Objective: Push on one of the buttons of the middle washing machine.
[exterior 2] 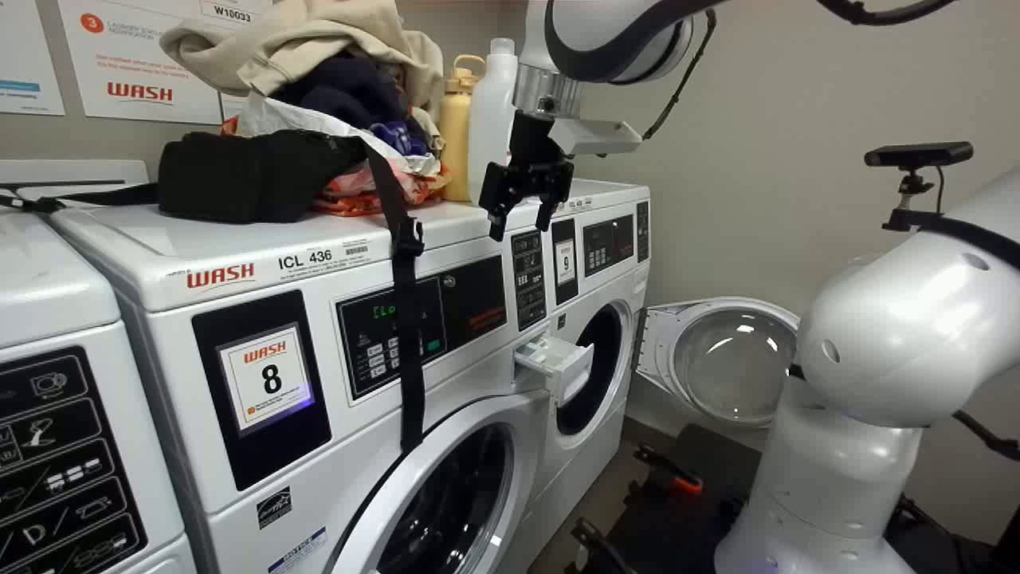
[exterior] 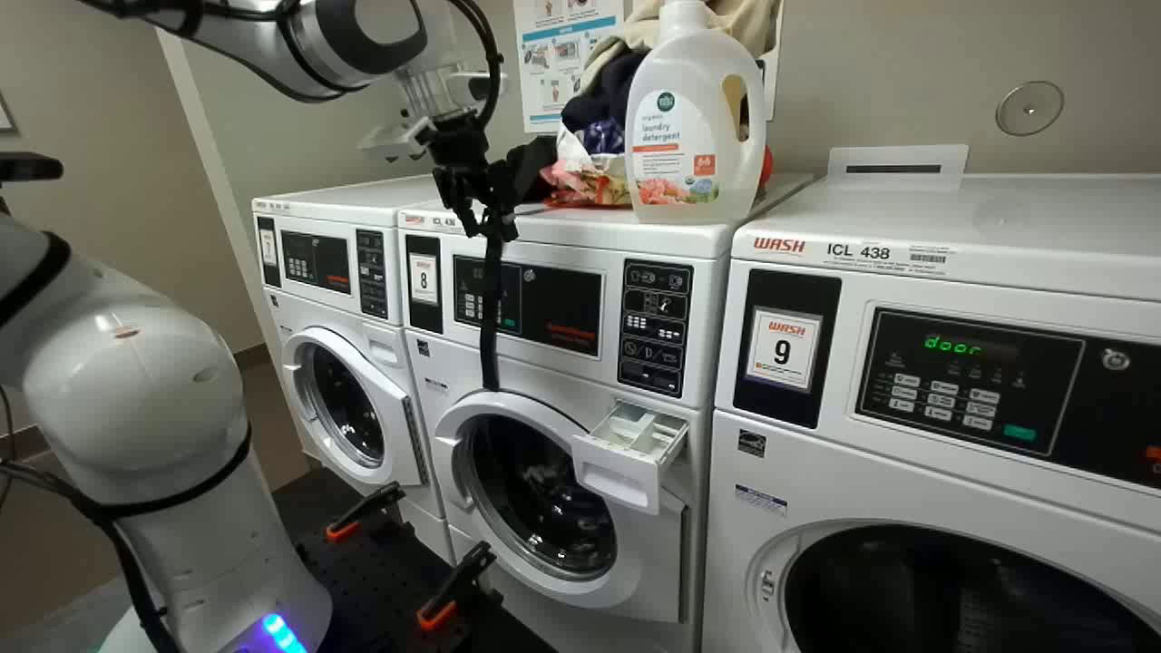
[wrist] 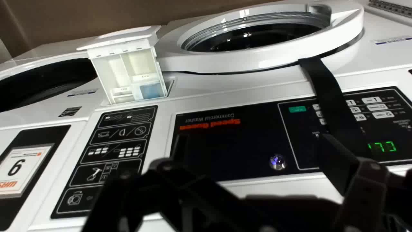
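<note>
The middle washing machine (exterior: 580, 379) is white, bears an "8" placard and has a round porthole door. It also shows in an exterior view (exterior 2: 358, 446) and upside down in the wrist view (wrist: 225, 85). Its dark control panel (wrist: 231, 148) has white buttons (wrist: 375, 107) and a green button (wrist: 297, 109). A black strap (wrist: 325, 80) hangs over the panel and hides some buttons. My gripper (exterior: 487, 227) is open and empty, pointing down near the machine's top front edge, above the panel. It also shows in an exterior view (exterior 2: 520, 228) and the wrist view (wrist: 254, 138).
The detergent drawer (exterior: 617, 472) sticks out from the middle washer. A detergent bottle (exterior: 694, 109), a yellow bottle (exterior 2: 460, 127), a laundry pile (exterior 2: 343, 88) and a black bag (exterior 2: 247, 175) stand on top. Washer 9's door (exterior 2: 733, 359) hangs open. Clamps (exterior: 458, 585) stand on the black base.
</note>
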`<state>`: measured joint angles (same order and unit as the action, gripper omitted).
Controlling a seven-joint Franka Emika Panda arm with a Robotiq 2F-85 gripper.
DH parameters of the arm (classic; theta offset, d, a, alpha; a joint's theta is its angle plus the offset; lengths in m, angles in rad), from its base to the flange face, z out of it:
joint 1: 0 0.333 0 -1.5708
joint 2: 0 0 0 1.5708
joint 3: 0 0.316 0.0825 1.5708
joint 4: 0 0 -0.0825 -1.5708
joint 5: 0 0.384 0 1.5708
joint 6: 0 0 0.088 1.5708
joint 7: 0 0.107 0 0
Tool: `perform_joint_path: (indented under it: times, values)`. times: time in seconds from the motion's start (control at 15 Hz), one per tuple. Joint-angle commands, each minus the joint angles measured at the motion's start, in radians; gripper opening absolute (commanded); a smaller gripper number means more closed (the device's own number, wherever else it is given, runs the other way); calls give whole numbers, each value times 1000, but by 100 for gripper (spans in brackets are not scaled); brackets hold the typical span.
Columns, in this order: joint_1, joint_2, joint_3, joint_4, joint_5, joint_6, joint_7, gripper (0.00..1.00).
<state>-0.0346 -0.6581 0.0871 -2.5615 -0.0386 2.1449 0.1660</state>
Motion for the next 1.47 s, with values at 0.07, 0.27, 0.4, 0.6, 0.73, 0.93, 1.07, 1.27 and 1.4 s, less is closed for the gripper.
perform_joint_path:
  times: [0.07, 0.27, 0.4, 0.6, 0.73, 0.93, 1.07, 1.27, 1.4]
  values:
    - [5, 1, -4, 1, -3, -2, 2, 100]
    - [20, 9, -4, -4, 12, -5, -3, 100]
    - [56, 17, -9, -9, 56, -15, -20, 100]
    - [115, 37, -4, -12, 129, -12, -34, 100]
    - [155, 52, 2, -11, 172, -11, -44, 100]
    - [206, 74, 24, -12, 221, 10, -52, 75]
    - [230, 90, 40, -16, 236, 24, -49, 66]
    - [260, 123, 65, -20, 260, 43, -51, 42]
    - [266, 156, 78, -29, 259, 66, -51, 27]
